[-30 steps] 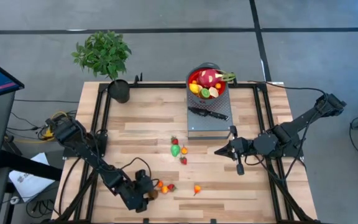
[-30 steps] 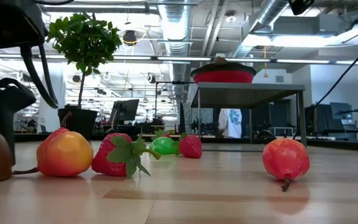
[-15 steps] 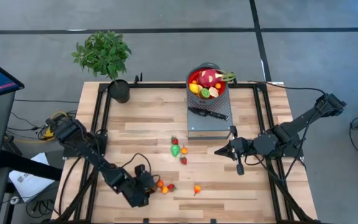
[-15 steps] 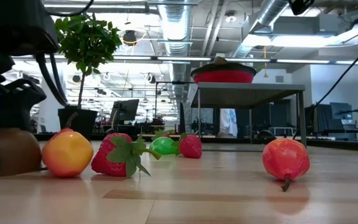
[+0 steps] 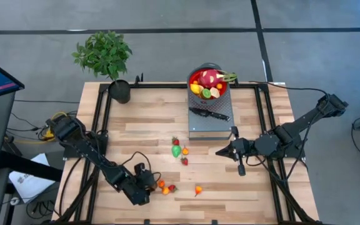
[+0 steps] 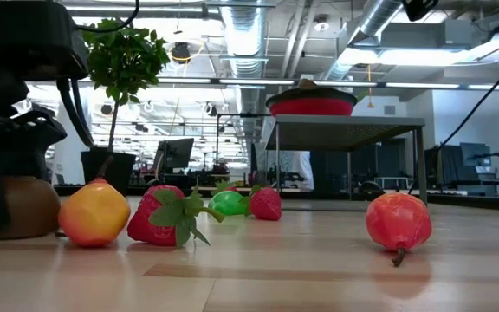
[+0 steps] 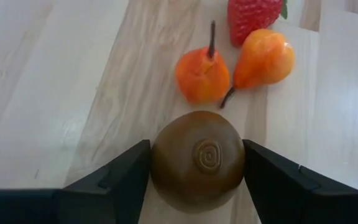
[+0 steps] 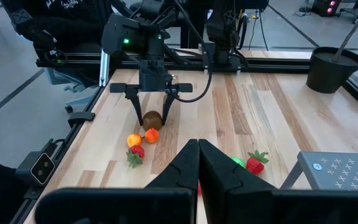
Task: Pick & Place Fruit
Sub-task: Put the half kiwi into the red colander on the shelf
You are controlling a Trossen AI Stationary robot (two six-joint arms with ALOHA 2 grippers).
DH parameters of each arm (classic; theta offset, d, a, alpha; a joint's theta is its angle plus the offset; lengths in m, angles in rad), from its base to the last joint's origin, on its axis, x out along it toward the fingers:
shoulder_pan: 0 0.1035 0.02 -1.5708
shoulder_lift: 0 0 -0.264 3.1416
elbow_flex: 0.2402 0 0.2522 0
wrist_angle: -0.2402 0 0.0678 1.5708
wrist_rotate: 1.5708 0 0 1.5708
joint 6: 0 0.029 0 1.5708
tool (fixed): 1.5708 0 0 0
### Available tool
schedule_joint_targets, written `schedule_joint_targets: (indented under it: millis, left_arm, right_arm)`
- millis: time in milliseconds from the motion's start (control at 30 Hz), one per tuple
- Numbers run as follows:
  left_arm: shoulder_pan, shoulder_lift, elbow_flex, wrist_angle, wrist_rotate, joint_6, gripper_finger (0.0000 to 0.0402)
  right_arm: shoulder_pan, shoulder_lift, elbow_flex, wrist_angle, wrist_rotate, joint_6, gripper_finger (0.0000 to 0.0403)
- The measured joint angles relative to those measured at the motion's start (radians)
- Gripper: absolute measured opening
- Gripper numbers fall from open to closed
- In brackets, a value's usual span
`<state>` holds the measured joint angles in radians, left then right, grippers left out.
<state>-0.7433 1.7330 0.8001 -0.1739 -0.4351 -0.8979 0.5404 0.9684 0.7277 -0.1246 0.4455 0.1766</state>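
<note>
Brown fruit (image 7: 197,160), one only, sits on the wooden table (image 5: 142,125) near its front left edge, between the fingers (image 7: 118,180) of the left gripper (image 5: 147,185); both fingers touch its sides, fruit still resting on the wood. Just beyond it: two orange pears (image 7: 202,73), one strawberry (image 7: 253,17). Mid-table cluster: one green fruit (image 5: 177,150), two more strawberries (image 5: 175,142), one small orange piece. One red-orange fruit (image 5: 198,190) lies apart. Red bowl (image 5: 209,81) on a grey stand holds the dragon fruit (image 5: 210,77) among others; knife (image 5: 209,114) below it. Potted plant (image 5: 107,56) at back left corner. Right gripper (image 5: 220,151) waits mid-right, fingers pressed together, empty.
</note>
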Motion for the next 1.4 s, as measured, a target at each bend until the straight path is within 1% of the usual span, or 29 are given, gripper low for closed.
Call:
schedule_joint_targets:
  millis: [233,367,533,667,867,1067,1300,1400]
  left_arm:
    - [0.000,-0.008,0.000,0.010,-0.002,-0.005,0.0233]
    - [0.000,-0.008,0.000,0.019,0.000,-0.009,0.0226]
    - [-0.001,-0.010,0.002,0.025,0.023,-0.021,0.0227]
    - [-0.001,-0.040,0.003,0.029,0.022,-0.024,0.0229]
    - [0.006,-0.155,0.003,0.026,-0.008,-0.004,0.0226]
    - [0.041,-0.306,0.004,0.024,-0.091,0.003,0.0230]
    - [0.138,-0.460,0.004,0.027,-0.144,0.033,0.0230]
    - [0.202,-0.510,0.004,0.036,-0.147,0.033,0.0229]
  right_arm:
    - [0.000,0.000,0.000,-0.002,0.000,0.000,0.0000]
    - [0.001,0.000,0.000,-0.002,0.000,0.000,0.0000]
    - [0.001,0.000,0.000,-0.002,0.000,0.000,0.0000]
    - [0.001,0.000,0.000,-0.003,0.000,0.000,0.0000]
    - [0.001,0.000,0.000,-0.003,0.000,0.000,0.0000]
    - [0.001,0.000,0.000,-0.009,0.000,-0.009,0.0000]
    - [0.000,0.000,0.000,-0.053,-0.001,-0.034,0.0000]
    - [-0.011,0.000,0.000,-0.054,0.000,-0.107,0.0000]
